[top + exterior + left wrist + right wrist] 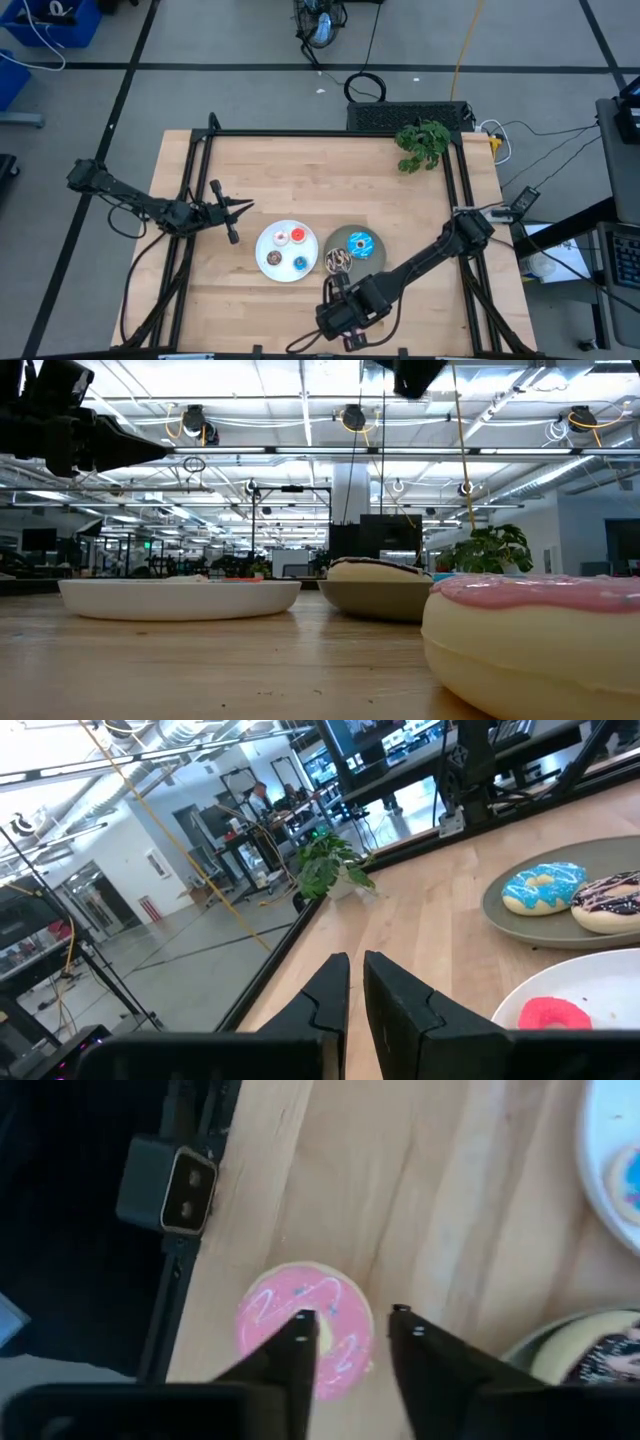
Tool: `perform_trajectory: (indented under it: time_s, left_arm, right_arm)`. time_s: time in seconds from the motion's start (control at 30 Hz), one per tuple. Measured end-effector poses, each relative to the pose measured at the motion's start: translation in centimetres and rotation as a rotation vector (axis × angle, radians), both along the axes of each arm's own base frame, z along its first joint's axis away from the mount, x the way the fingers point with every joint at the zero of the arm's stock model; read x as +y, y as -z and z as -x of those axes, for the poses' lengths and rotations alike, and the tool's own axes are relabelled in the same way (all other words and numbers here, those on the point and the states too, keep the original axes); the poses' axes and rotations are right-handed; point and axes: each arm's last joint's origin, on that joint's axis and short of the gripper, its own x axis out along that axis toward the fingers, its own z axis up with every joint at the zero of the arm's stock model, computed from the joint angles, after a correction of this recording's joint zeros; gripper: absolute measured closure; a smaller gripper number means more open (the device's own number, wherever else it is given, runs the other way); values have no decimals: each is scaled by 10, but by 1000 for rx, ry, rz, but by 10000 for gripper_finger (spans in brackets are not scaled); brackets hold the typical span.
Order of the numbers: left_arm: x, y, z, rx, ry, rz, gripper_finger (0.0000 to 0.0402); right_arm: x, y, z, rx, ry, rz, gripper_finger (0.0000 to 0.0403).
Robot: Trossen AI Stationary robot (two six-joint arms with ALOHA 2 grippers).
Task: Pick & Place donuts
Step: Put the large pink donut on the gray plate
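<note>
The right gripper (348, 1320) hangs over the pink donut (305, 1328) at the near edge of the table (420, 215). Its fingers are spread a little and hold nothing; one fingertip is above the icing, the other just beside the ring. They do not touch it. I judge that this donut is the last one waiting outside the plates, so the task looks almost finished.

A little beyond the gripper stands the grey plate (336, 240) with the blue sprinkled donut (362, 244) and the chocolate sprinkled donut (336, 261) on it, side by side. Next to it is the white plate (264, 240), which holds the small donuts: a red one (282, 237), a whitish one (298, 236), a dark brown one (274, 259) and a blue one (300, 263).

The left gripper (240, 209) waits farther away, beside the white plate, with its fingers nearly together and empty.

A small camera block (167, 1185) sits at the table edge close to the pink donut, and the grey plate rim is near on the other side, so the gripper has little room. A green plant (422, 145) stands far off at the back corner and does not disturb.
</note>
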Motion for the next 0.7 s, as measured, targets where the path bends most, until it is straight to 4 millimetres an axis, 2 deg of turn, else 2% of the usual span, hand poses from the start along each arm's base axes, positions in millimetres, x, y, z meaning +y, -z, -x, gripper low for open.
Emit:
perform_trajectory:
  time_s: [0.2, 0.33, 0.5, 0.7]
  left_arm:
    - [0, 0, 0, 0, 0, 0, 360]
    - [0, 0, 0, 0, 0, 0, 360]
    - [0, 0, 0, 0, 0, 0, 360]
    - [0, 0, 0, 0, 0, 1, 360]
  right_arm:
    - [-2, 11, -2, -1, 21, -9, 196]
    - [-4, 21, -3, 6, 46, -12, 147]
    - [-3, 46, 0, 26, 19, -38, 121]
    - [-7, 72, 7, 72, 21, -29, 125]
